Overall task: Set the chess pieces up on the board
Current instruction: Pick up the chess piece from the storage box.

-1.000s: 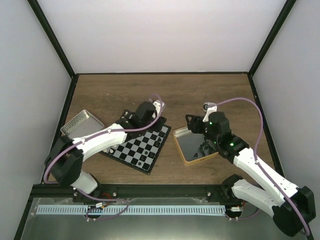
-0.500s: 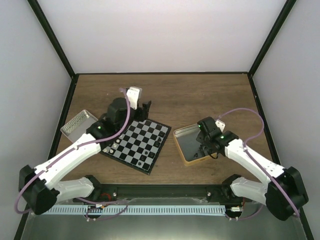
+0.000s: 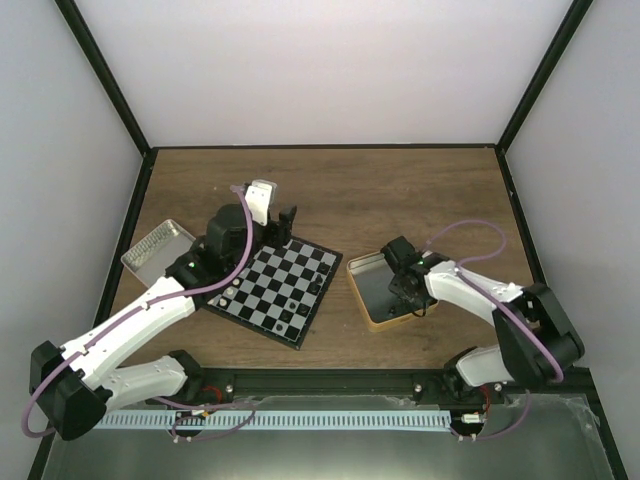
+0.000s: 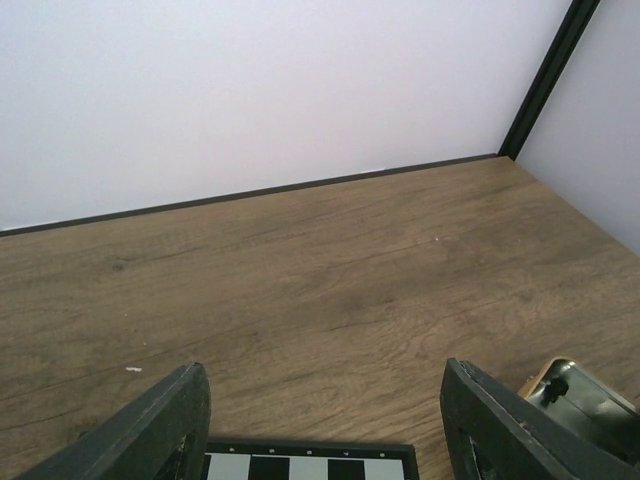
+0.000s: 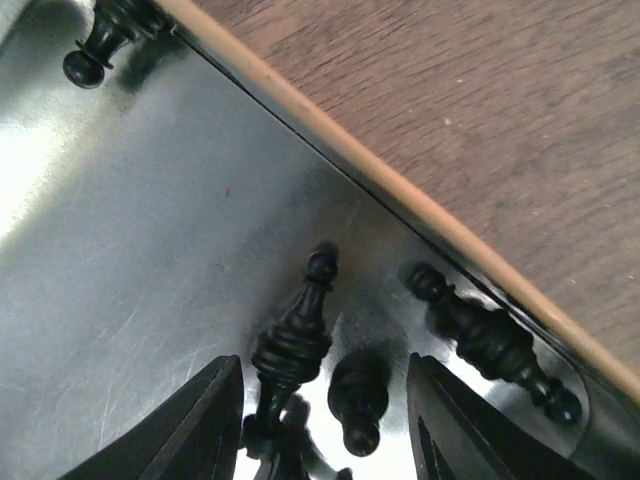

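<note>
Left to right, top view:

- One silver tin [image 3: 158, 250] sits at the left edge of the table [image 3: 400, 185]. We can't read its contents.
- One board [image 3: 278, 285] lies just right of it, rotated so a corner points at the near edge. A few chess pieces [image 3: 291, 300] stand on it, white toward its left side and black toward its near right. They are too small for us to count.
- The left gripper [image 3: 284, 222] hovers at the board's far edge. In its wrist view the two fingers [image 4: 150, 430] stand wide apart with only bare wood between them, so it is open and empty. The board's far edge [image 4: 310, 465] shows at the bottom of that view.
- One gold-rimmed tin [image 3: 357, 292] sits right of the board and apart from it.
- The right gripper [image 3: 408, 296] is down inside that tin, toward its right side.

In the right wrist view we count four black pieces lying on the tin floor, and part of at least one more at the bottom edge between the fingers:

- One lone piece [image 5: 100, 40] is by the rim, well apart from the rest.
- One tall piece [image 5: 293, 345] lies just beside one finger.
- One pawn [image 5: 358, 392] is midway between the fingers.
- One long piece [image 5: 490, 340] lies along the rim by the other finger.

The right gripper [image 5: 325, 410] has its jaws apart, straddling the tall piece and the pawn. We see neither one pinched. The tall piece's base is hidden at the frame edge.
</note>
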Robot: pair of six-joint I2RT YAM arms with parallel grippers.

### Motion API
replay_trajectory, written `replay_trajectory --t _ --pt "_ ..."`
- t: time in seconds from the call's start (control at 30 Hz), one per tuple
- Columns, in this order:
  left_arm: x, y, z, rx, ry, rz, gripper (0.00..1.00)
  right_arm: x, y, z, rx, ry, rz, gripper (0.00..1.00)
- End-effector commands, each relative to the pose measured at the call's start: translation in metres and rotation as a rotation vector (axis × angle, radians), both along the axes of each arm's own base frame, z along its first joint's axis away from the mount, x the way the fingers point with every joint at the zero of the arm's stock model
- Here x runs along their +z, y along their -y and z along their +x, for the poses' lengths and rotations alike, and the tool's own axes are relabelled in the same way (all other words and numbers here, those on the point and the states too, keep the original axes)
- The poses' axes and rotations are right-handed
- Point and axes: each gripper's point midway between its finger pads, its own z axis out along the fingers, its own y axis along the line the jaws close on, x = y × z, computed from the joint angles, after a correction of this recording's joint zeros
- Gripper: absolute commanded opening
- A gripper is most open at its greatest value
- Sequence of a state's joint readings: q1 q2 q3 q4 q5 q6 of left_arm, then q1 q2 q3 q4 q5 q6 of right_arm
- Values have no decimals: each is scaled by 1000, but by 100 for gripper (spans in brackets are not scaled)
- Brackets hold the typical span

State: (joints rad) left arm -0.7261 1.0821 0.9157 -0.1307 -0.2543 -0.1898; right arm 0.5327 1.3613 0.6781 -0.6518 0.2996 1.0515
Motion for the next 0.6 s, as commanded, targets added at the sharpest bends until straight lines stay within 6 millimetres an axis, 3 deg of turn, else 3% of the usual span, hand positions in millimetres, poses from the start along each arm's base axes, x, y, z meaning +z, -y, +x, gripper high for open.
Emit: replay_trajectory --t 0.0,0.57 --pt "7 -2 0 6 32 -13 65 8 -6 25 11 61 -4 45" --pt "-4 2 4 5 9 1 65 12 -33 52 222 124 19 16"
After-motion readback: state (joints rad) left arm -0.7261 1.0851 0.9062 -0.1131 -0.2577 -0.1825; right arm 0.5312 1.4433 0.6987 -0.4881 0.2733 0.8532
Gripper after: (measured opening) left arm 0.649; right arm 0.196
